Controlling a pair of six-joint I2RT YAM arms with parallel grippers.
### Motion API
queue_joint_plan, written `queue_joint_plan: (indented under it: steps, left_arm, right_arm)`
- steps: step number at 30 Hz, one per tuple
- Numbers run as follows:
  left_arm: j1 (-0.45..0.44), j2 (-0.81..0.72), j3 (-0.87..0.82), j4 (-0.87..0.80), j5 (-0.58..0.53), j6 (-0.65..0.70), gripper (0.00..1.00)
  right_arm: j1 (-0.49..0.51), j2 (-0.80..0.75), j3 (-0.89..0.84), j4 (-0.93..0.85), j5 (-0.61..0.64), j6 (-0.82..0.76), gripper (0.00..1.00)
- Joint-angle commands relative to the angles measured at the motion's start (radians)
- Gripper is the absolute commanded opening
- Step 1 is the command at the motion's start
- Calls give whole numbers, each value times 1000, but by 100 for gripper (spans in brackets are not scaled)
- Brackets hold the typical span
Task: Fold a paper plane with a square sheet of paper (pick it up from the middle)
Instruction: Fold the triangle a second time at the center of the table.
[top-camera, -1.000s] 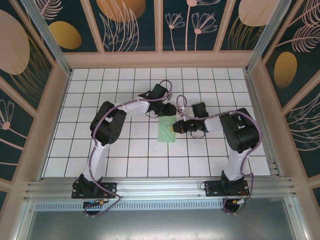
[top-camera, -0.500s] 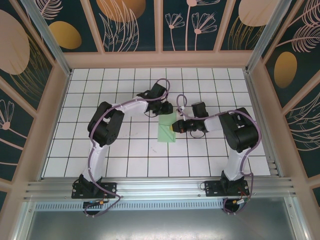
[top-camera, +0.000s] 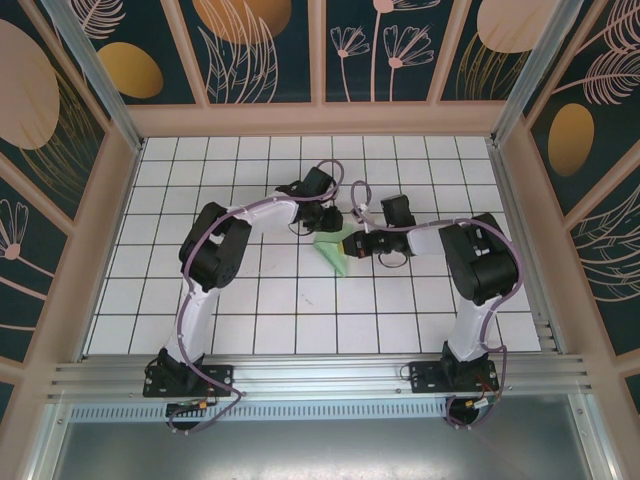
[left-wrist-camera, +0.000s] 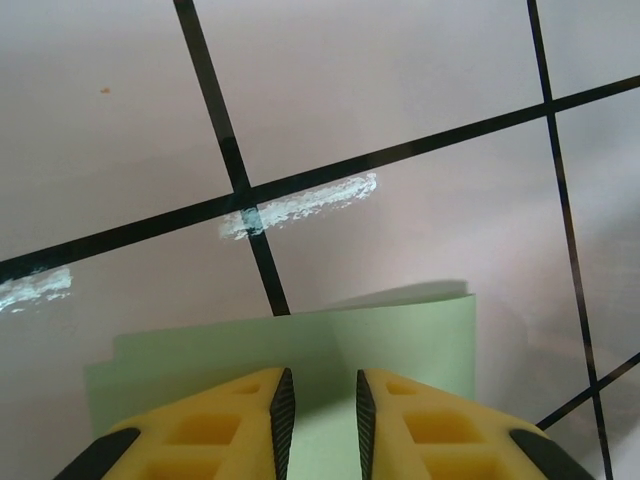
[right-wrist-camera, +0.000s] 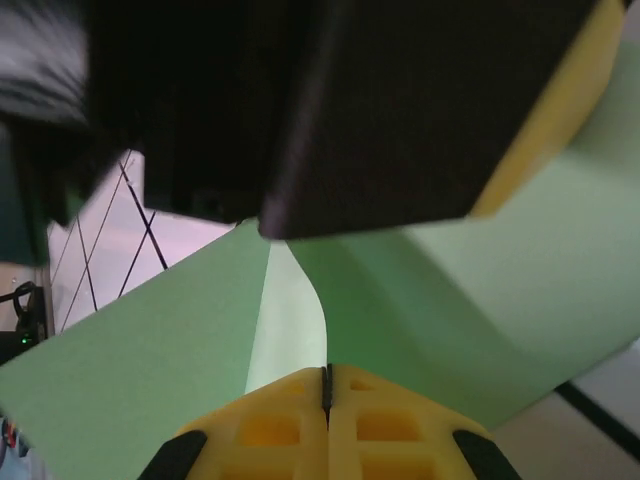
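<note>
The pale green sheet of paper (top-camera: 333, 252) lies mid-table, bent, with its right side raised off the grid. My right gripper (top-camera: 350, 243) is shut on that raised edge; in the right wrist view its yellow fingertips (right-wrist-camera: 327, 385) pinch the paper (right-wrist-camera: 150, 340), which curves up on both sides. My left gripper (top-camera: 330, 222) hovers over the sheet's far edge. In the left wrist view its jaws (left-wrist-camera: 320, 400) stand a little apart above the paper (left-wrist-camera: 410, 340), with nothing pinched. The dark body of the left gripper (right-wrist-camera: 350, 100) looms close in front of the right wrist camera.
White gridded table (top-camera: 240, 300) with wooden side walls (top-camera: 100, 230) and a metal rail (top-camera: 320, 375) at the near edge. Scuffed white marks on a grid line (left-wrist-camera: 300, 205) lie just beyond the paper. The two grippers are very close together.
My right gripper has moved only slightly with the sheet's right edge in it, so the flat sheet now bends upward and looks narrower. The left gripper has hardly shifted.
</note>
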Motion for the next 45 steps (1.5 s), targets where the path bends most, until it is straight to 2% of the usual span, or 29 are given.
queue_joint_plan:
  steps: [1, 9, 20, 30, 34, 45]
  left_arm:
    - [2, 58, 17, -97, -23, 67, 28]
    - [2, 46, 29, -77, -28, 52, 28]
    - [2, -55, -88, 51, -27, -47, 30]
    - [2, -80, -137, 88, -13, -63, 30]
    - [2, -81, -137, 93, -15, -68, 30]
    - [2, -118, -186, 140, -38, -105, 30]
  right_arm:
    - [-8, 42, 63, -97, 14, -87, 6]
    - [2, 53, 75, -102, -42, -81, 8]
    - [17, -7, -14, 50, -142, 52, 8]
    - [30, 47, 28, -12, -61, 6, 8]
    - [43, 69, 47, -26, -68, 1, 9]
    - [63, 48, -16, 87, -86, 96, 9]
